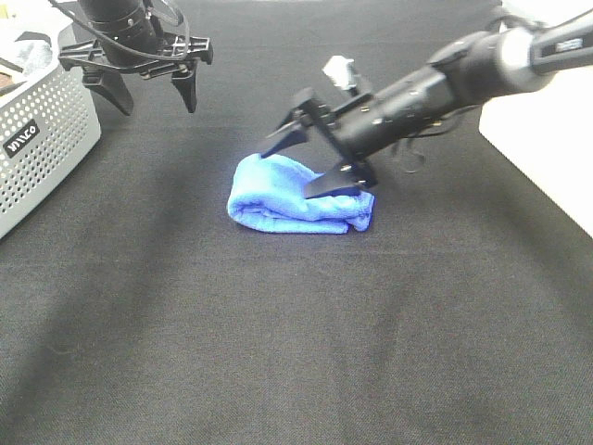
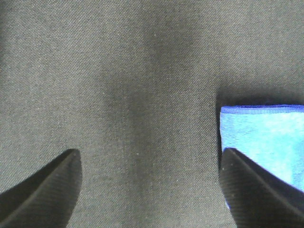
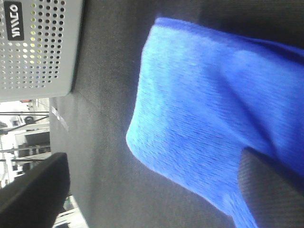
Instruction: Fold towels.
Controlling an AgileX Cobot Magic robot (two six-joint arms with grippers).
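Black woven cloth table surface (image 1: 278, 352) fills most of the exterior view. Perforated grey plastic basket (image 1: 37, 139) w/ a dark label sits at the far left edge, well apart from the work. White panel (image 1: 547, 158) borders the table on the right.

Right arm reaches in from the upper right; right gripper (image 1: 310, 158) has jaws spread wide, holding nothing, one tip above the far side of the towel, the other down at its top near the right end. Can't tell if that lower tip touches the fabric. Left gripper (image 1: 153, 88) hangs near the far left, jaws apart & empty, well apart from the towel in the exterior view.

Bright royal-blue microfiber towel (image 1: 301, 197) lies about mid-table, already doubled into a thick, rounded bundle w/ a puffy fold along the near-left side. Left wrist view shows a straight darker hemmed edge (image 2: 261, 108) lying flat on the cloth.

Handling, as a judgement: light, soft, floppy, no stiffness, so it'll sag & drag on the rough cloth. Layers may slip apart if pinched singly. Best hold prob. at a hemmed corner or edge, catching all layers together. Bundle looks lumpy; likely needs flattening or one more fold.
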